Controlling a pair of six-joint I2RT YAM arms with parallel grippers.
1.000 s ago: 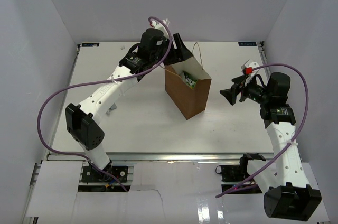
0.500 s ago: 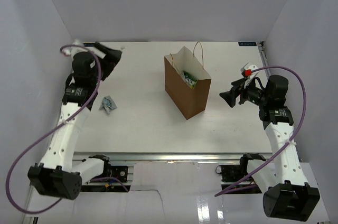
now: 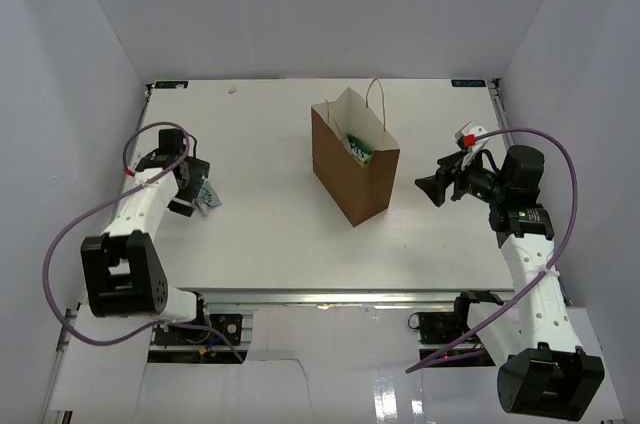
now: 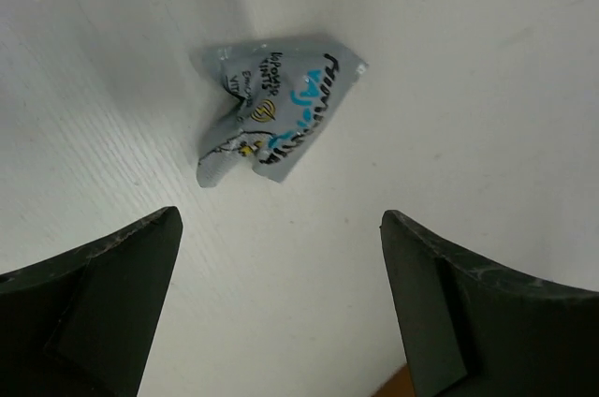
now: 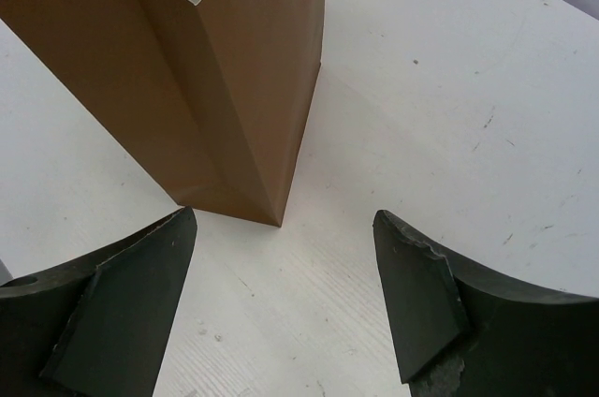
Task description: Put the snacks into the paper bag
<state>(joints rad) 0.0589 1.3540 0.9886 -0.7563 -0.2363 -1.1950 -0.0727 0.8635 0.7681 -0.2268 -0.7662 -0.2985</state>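
The brown paper bag (image 3: 355, 166) stands upright mid-table with its mouth open; a lime green packet (image 3: 359, 149) shows inside it. The bag also fills the upper left of the right wrist view (image 5: 201, 69). A silvery blue-grey snack packet (image 3: 207, 198) lies on the table at the left; it also shows in the left wrist view (image 4: 271, 111). My left gripper (image 3: 195, 194) is open and empty, just above that packet, its dark fingers (image 4: 94, 313) spread wide. My right gripper (image 3: 437, 184) is open and empty, right of the bag and pointing at it.
The white table (image 3: 270, 234) ends in a metal rail at the near edge. White walls close in at the left, back and right. Purple cables loop from both arms.
My left arm swung from the bag's mouth to the far left, then down over the blue-grey packet. The right arm has barely moved.
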